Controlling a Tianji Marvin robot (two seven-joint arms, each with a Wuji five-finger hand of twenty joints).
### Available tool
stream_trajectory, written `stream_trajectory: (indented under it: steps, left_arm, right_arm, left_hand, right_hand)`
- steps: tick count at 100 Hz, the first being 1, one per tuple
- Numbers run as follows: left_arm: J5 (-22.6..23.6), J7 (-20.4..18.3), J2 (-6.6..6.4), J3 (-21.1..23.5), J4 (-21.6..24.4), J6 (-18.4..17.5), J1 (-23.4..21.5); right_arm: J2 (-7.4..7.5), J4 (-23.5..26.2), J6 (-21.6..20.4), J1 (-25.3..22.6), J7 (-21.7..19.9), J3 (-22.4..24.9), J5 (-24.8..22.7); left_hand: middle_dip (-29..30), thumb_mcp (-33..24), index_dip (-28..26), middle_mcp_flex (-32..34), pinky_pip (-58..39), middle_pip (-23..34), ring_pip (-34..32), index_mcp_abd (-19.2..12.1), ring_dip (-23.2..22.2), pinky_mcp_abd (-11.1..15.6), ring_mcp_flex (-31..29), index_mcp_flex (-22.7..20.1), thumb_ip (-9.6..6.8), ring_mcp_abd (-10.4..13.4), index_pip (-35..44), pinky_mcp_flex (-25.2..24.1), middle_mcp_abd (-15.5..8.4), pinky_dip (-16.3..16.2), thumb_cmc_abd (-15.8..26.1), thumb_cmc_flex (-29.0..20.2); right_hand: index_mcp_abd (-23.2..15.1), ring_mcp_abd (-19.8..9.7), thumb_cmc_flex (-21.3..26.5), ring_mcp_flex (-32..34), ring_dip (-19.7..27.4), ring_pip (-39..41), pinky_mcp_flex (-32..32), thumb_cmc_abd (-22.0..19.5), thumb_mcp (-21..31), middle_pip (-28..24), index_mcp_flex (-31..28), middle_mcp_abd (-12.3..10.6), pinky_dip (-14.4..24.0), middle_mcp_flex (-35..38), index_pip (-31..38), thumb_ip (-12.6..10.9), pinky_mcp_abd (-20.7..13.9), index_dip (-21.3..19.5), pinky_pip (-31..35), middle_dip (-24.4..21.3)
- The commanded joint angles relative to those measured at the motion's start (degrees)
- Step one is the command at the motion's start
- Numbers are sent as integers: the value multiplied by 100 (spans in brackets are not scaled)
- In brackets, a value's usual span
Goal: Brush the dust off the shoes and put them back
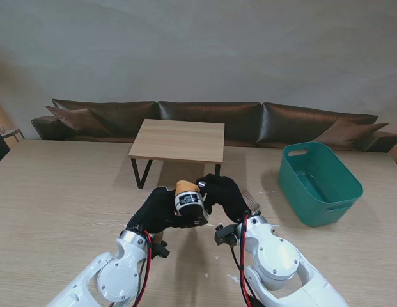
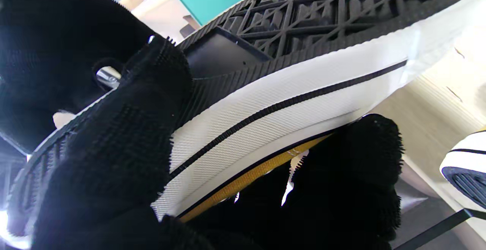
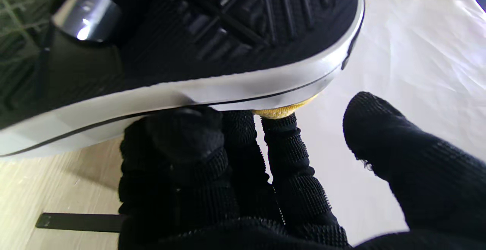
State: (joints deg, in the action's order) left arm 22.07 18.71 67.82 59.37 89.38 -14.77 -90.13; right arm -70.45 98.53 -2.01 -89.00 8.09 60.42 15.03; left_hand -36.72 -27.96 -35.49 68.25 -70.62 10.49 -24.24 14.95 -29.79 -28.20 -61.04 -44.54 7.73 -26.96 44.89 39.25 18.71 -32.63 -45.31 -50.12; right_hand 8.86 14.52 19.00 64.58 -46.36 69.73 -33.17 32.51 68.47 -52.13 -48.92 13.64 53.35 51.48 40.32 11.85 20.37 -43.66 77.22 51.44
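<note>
A tan-yellow shoe (image 1: 188,199) with a white sole band (image 2: 288,90) and black tread (image 3: 228,22) is held off the table between both black-gloved hands. My left hand (image 1: 156,211) is shut on it, fingers (image 2: 125,136) wrapped over the sole edge and the upper. My right hand (image 1: 225,195) touches its other end, fingers (image 3: 235,143) pressed against the yellow upper under the sole rim, thumb (image 3: 398,155) standing apart. A second shoe (image 2: 465,170) shows at the edge of the left wrist view. A pale bristly thing (image 1: 251,198), perhaps a brush, lies just behind my right hand.
A small wooden table (image 1: 179,141) with black legs stands beyond the hands. A teal plastic basket (image 1: 319,182) sits on the right. A dark brown sofa (image 1: 211,118) runs along the far edge of the table top.
</note>
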Motion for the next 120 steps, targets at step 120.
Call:
stream_trajectory:
  steps: [120]
  left_arm:
    - [-2456,-2727,-269,879,1176,1281,143]
  right_arm:
    - [484,-694,-584,208,-1161,-214,-2264]
  left_hand:
    - [-933,-1097,-194,592,-639,1048,-1671,-9,-953,68,-887,-310,-142,612,888,280,-246,43,1207,-1150]
  right_hand:
    - [205,-222,-978,-3051,1907,-4574,2284,905,-1157,1736,2979,-581,-1188,-3276,-1127,-29,-584,1534,-4251,-2240]
